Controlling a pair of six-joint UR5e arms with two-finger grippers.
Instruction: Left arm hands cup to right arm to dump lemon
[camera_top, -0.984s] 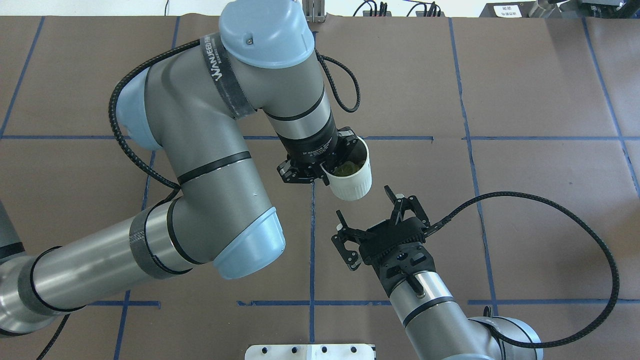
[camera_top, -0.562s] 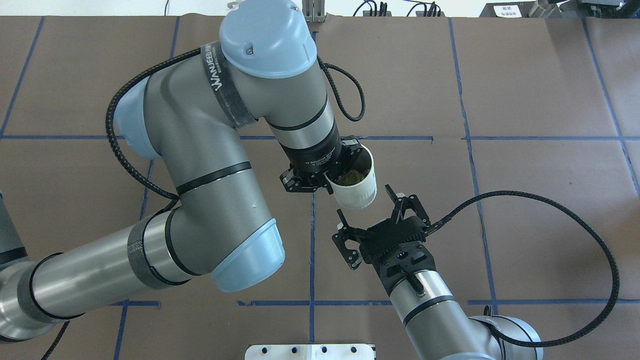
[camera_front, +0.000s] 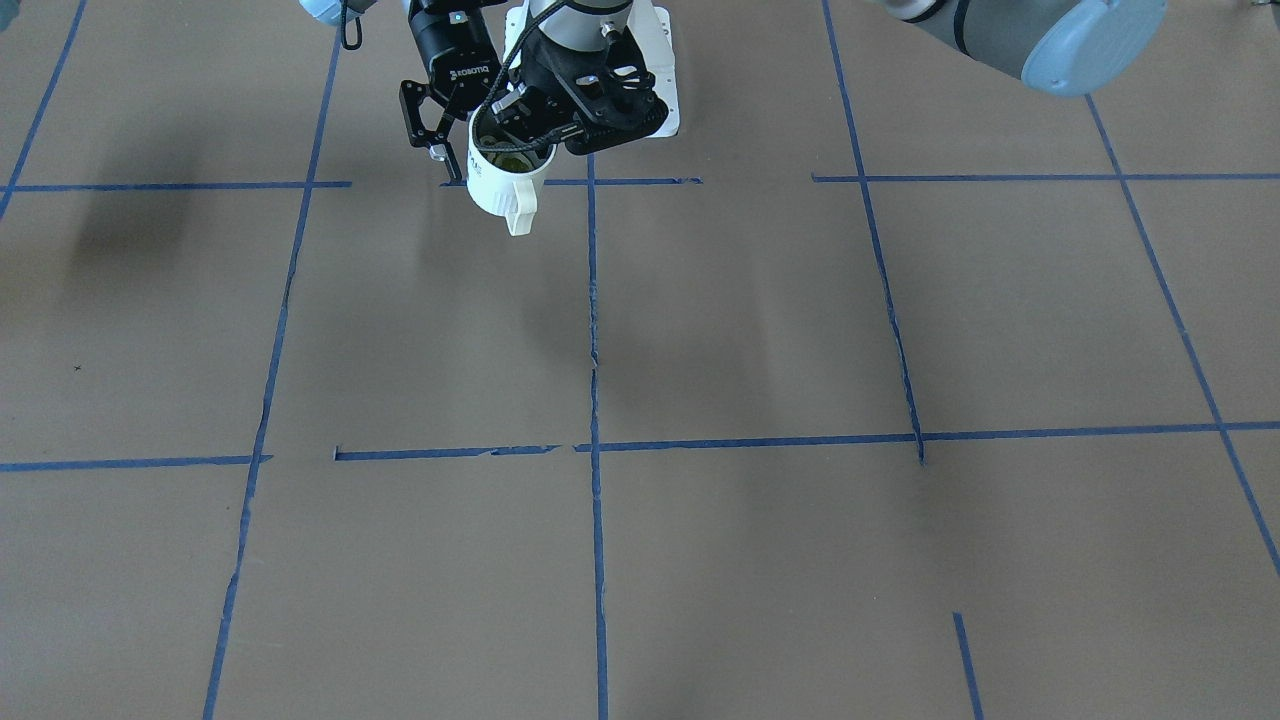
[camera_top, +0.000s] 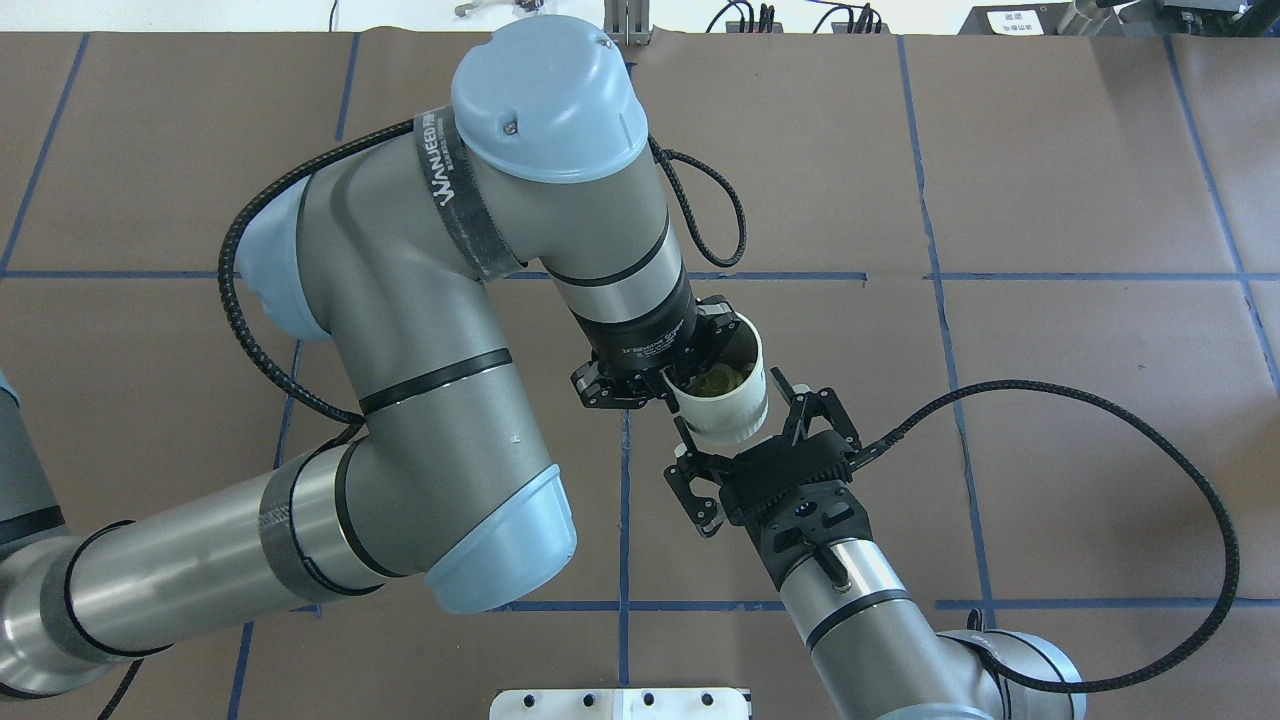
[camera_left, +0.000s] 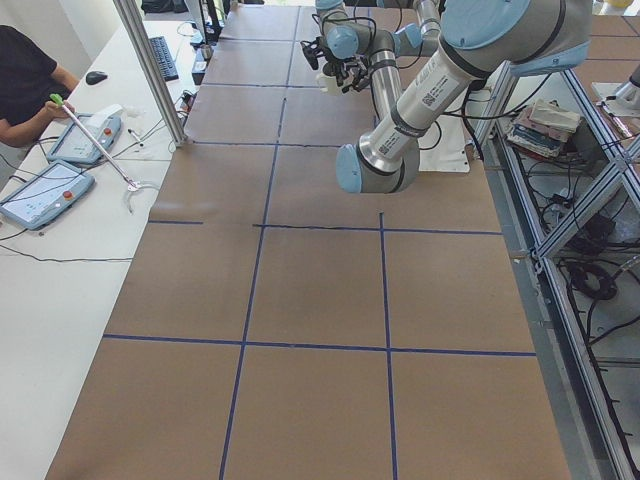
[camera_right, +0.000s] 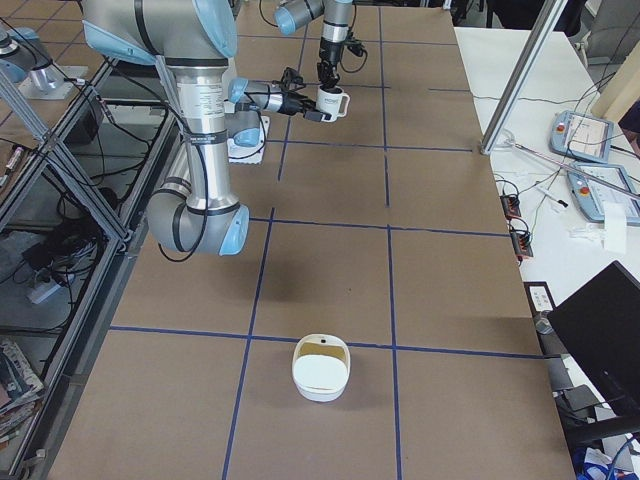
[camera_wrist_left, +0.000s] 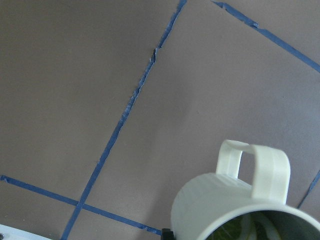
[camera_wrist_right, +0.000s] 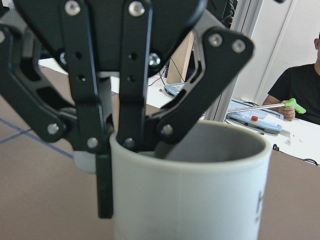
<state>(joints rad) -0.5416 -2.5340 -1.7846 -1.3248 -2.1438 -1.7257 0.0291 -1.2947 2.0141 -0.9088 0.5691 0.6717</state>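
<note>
The white smooth cup (camera_top: 728, 408) hangs in the air, held by its rim. My left gripper (camera_top: 672, 372) is shut on the cup's wall, one finger inside and one outside. The dull yellow-green lemon (camera_top: 716, 380) lies inside the cup. My right gripper (camera_top: 742, 425) is open, with a finger on each side of the cup's lower body and not closed on it. In the front view the cup (camera_front: 497, 182) shows its squared handle toward the camera. The right wrist view shows the cup (camera_wrist_right: 190, 195) close up, and the left wrist view (camera_wrist_left: 225, 205) shows it too.
A white bowl (camera_right: 321, 368) stands on the brown table far toward the robot's right end. The white base plate (camera_top: 620, 703) lies at the near edge. An operator and teach pendants (camera_left: 60, 165) are at the side table.
My left arm has carried the cup down and to the right in the overhead view, until it came between the open fingers of my right gripper. The right arm has stayed put.
</note>
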